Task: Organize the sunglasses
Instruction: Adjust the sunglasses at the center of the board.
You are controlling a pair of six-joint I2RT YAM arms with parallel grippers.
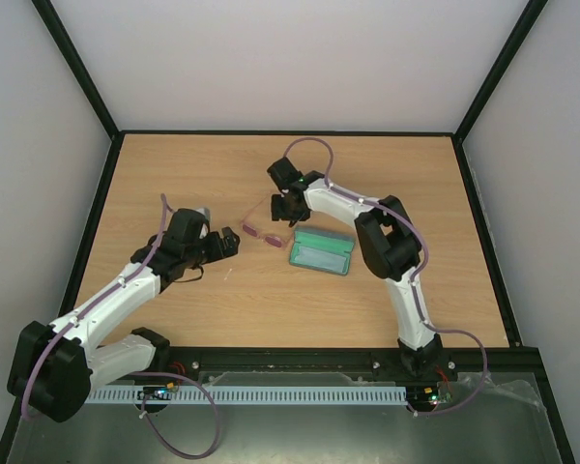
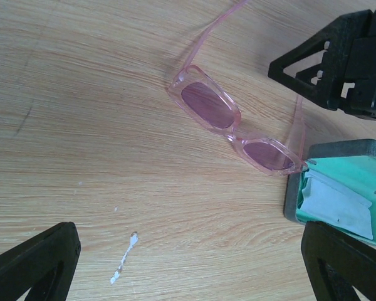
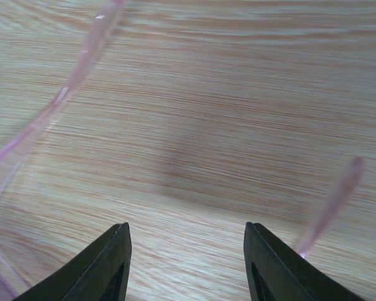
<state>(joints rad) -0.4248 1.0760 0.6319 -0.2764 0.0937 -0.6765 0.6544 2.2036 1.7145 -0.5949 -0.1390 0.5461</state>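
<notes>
Right end effector (image 3: pixel 185 231) spread wide between sunglasses (image 2: pixel 233 127) arms.

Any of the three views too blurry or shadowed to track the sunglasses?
Top external: even light, faint shadows, the sunglasses small but clear. Left wrist: frame and lenses sharp, no glare on them. Right wrist: very close to the table, only the two thin arms of the sunglasses and a bit of frame and lens show, all out of focus, with a soft dark shadow on the wood between the arms.

Light wooden table (image 1: pixel 174 174) enclosed by plain white walls (image 1: pixel 290 58), black-framed.
</notes>
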